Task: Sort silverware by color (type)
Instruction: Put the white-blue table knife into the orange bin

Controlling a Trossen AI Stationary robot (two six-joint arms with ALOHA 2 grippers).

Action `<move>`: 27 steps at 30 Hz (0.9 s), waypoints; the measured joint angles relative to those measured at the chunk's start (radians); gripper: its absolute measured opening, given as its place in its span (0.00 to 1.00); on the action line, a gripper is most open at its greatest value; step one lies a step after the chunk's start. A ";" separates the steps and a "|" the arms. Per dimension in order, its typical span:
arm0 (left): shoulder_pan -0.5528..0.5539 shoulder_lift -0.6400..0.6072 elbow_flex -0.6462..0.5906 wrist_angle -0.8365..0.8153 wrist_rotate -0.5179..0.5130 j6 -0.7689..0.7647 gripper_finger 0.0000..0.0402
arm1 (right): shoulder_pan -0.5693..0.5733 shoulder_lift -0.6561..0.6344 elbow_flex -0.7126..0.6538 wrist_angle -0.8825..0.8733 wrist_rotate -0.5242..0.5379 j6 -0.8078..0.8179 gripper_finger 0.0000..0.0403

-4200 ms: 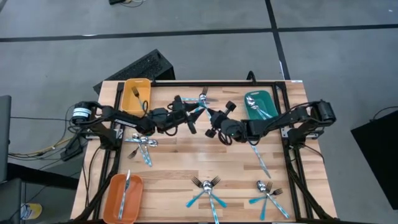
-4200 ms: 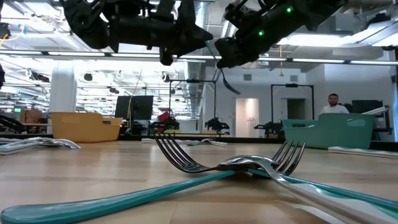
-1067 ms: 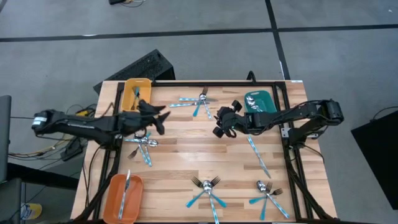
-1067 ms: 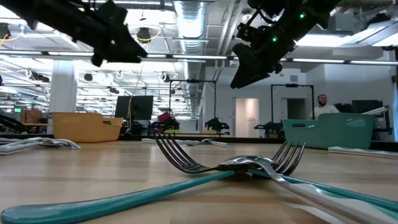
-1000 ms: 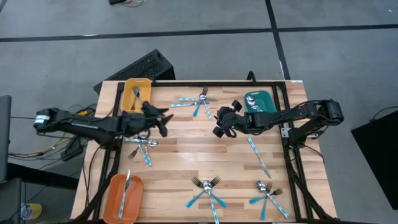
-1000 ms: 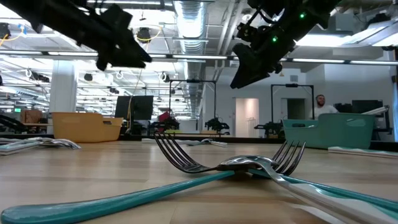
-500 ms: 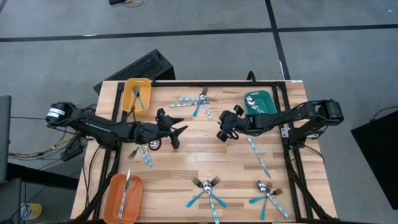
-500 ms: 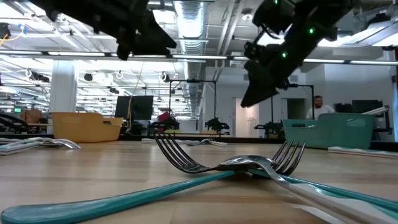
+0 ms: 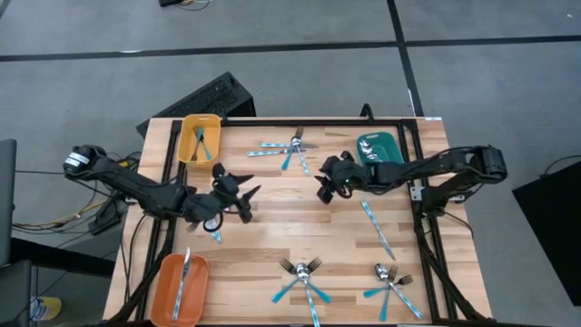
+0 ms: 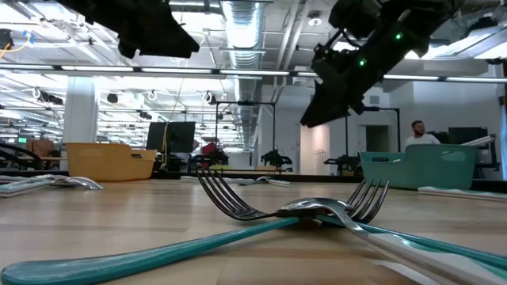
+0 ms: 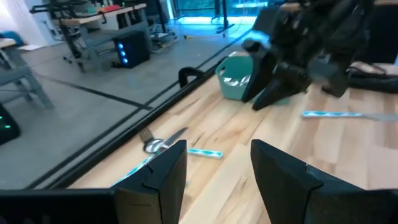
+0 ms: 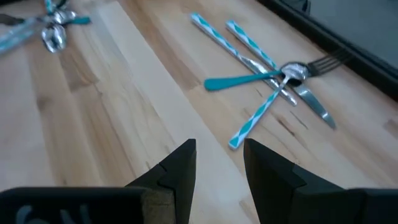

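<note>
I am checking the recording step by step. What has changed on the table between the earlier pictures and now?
The left gripper has drawn back from the far middle pile of blue-handled silverware to above the left pile, jaws open and empty. The right gripper moved slightly nearer the rectangular teal tray, also open and empty. The yellow tray now holds two utensils instead of one; the other trays and the cutlery piles look unchanged.

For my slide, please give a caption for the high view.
Both open grippers, left and right, hover over scattered silverware.
</note>
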 joint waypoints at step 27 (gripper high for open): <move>0.060 -0.024 -0.101 0.050 0.098 -0.051 0.41 | 0.095 -0.067 0.002 -0.363 -0.044 0.193 0.39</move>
